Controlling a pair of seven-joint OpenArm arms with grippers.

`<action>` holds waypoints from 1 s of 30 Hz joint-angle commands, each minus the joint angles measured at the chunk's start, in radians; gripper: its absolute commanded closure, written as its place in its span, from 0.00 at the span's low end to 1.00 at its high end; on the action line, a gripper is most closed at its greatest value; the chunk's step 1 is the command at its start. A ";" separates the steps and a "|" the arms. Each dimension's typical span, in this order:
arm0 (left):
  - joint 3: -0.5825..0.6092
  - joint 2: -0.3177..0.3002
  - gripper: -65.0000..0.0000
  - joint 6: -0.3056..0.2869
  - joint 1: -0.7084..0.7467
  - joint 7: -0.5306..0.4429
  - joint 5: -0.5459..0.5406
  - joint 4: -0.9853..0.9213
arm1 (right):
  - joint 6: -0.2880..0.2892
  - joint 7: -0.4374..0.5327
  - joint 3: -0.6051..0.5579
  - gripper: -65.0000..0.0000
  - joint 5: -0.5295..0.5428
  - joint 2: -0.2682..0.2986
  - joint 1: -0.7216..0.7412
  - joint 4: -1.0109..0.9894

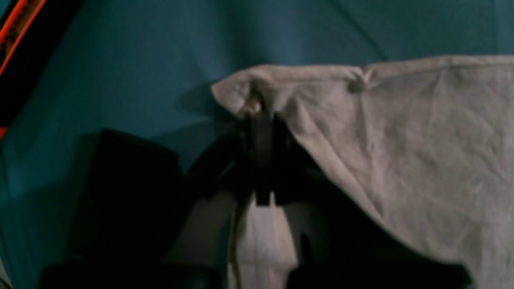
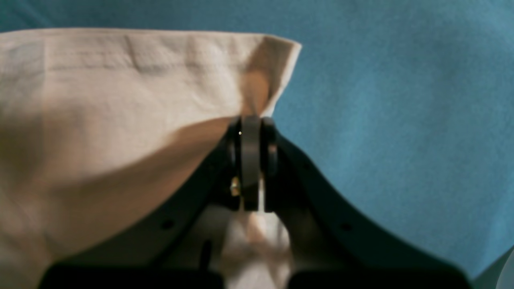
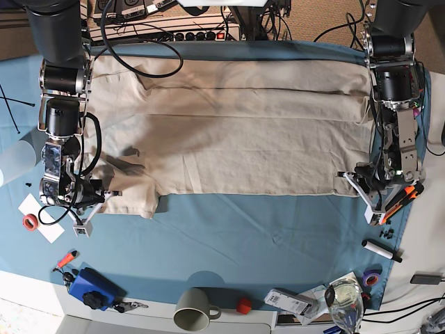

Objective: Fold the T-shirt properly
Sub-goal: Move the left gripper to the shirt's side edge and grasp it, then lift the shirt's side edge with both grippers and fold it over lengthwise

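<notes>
Both hands pinch corners of the T-shirt, stretched lengthwise between them.

- No text, label, brand, number or sign can be read in any of the three views.
- The small packet near the lower edge of the base view carries print, but it is too small and blurred to make out.

Both arms are reaching down low, each tool clamping tight on a corner of the T-shirt: left tool, right tool.
</notes>
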 commanded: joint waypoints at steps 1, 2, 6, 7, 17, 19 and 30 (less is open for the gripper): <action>0.002 -0.006 1.00 -0.003 -0.013 0.053 -0.007 0.008 | -0.005 -0.006 0.004 1.00 0.002 0.013 0.033 0.021; 0.002 -0.008 1.00 0.000 -0.013 0.064 -0.008 0.012 | -0.009 -0.014 0.004 1.00 0.002 0.013 0.033 0.029; 0.002 -0.011 1.00 0.000 -0.013 0.096 -0.023 0.047 | -0.020 -0.037 0.004 1.00 0.002 0.016 0.033 0.102; 0.002 -0.011 1.00 0.000 -0.013 0.108 -0.039 0.056 | -0.022 -0.044 0.004 1.00 0.002 0.017 0.032 0.129; -0.024 -0.011 1.00 0.031 -0.013 0.220 -0.113 0.137 | -0.042 -0.148 0.004 1.00 0.003 0.018 0.032 0.330; -0.051 -0.011 1.00 0.030 -0.013 0.247 -0.113 0.169 | -0.042 -0.167 0.004 1.00 0.003 0.018 0.032 0.351; -0.111 -0.104 1.00 -0.030 0.020 0.310 -0.331 0.204 | -0.040 -0.245 0.044 1.00 0.088 0.063 0.003 0.397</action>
